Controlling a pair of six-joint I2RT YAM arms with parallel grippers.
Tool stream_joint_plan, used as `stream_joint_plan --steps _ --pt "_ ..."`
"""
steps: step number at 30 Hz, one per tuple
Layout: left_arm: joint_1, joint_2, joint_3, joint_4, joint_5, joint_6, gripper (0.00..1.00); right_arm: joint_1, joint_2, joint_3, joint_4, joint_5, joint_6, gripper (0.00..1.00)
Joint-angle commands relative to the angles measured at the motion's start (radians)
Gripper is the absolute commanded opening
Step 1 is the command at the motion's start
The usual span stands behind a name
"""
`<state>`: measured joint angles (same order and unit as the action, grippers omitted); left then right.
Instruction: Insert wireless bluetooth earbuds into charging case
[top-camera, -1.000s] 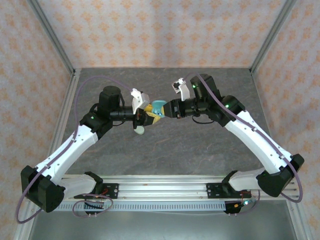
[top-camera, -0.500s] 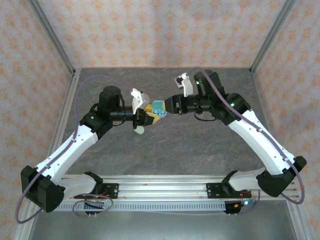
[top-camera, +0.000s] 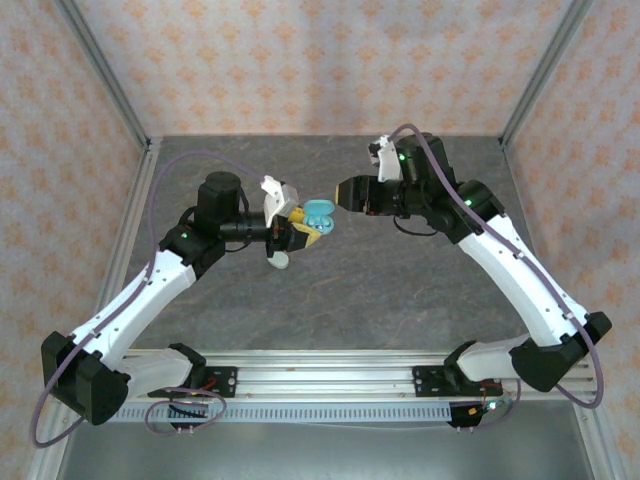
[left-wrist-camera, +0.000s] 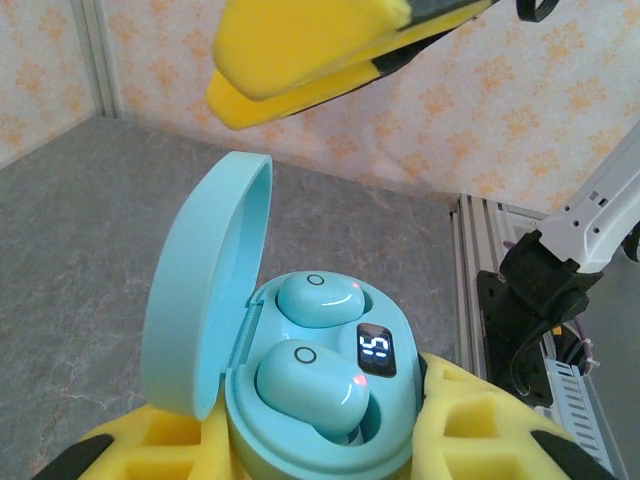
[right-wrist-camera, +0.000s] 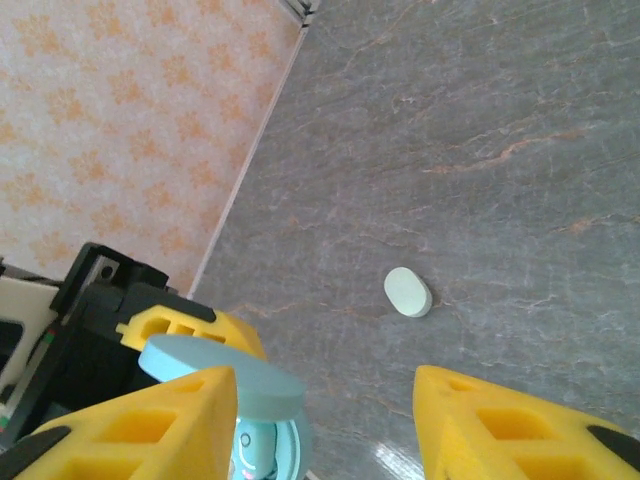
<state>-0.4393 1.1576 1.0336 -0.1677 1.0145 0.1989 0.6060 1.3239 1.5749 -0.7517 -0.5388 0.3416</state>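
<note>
My left gripper (left-wrist-camera: 320, 445) is shut on the base of a teal charging case (left-wrist-camera: 300, 440), which it holds above the table with the lid (left-wrist-camera: 205, 300) swung open. Two teal earbuds lie in its wells, the far earbud (left-wrist-camera: 320, 298) and the near earbud (left-wrist-camera: 310, 385), each showing a small red light beside a lit display (left-wrist-camera: 375, 350). In the top view the case (top-camera: 318, 214) sits at the left gripper (top-camera: 302, 228). My right gripper (top-camera: 347, 192) hangs just right of it and apart. Its yellow fingers (right-wrist-camera: 470, 425) stand open with nothing between them, around the gripper's middle (right-wrist-camera: 325, 425).
A closed pale mint oval case (right-wrist-camera: 408, 292) lies on the grey table, seen in the top view (top-camera: 283, 262) just under the left gripper. Metal frame posts and patterned walls enclose the table (top-camera: 400, 290). The aluminium rail (top-camera: 330, 380) runs along the near edge.
The right gripper has pulled back from the teal case, up and to the right, and its fingers have opened. The left gripper and the case have stayed put.
</note>
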Motion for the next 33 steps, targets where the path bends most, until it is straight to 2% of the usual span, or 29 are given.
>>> stream_joint_plan --steps 1,11,20,22,28,33 --pt "-0.012 -0.030 0.020 0.046 0.029 -0.026 0.28 -0.006 0.005 -0.018 0.072 -0.047 0.037 0.51" --pt "-0.016 -0.005 0.042 0.071 0.032 -0.051 0.28 -0.014 0.011 -0.056 0.068 -0.124 0.034 0.54" --pt "-0.016 0.001 0.039 0.119 0.008 -0.095 0.28 -0.014 -0.040 -0.111 0.061 -0.136 0.054 0.55" --pt "-0.016 0.001 0.035 0.141 -0.001 -0.117 0.28 -0.018 -0.062 -0.146 0.109 -0.156 0.096 0.57" --pt "-0.016 0.007 0.030 0.187 -0.031 -0.178 0.28 -0.023 -0.120 -0.307 0.404 -0.229 0.317 0.58" --pt "-0.016 0.011 0.018 0.248 -0.042 -0.236 0.29 -0.022 -0.123 -0.353 0.500 -0.253 0.409 0.58"
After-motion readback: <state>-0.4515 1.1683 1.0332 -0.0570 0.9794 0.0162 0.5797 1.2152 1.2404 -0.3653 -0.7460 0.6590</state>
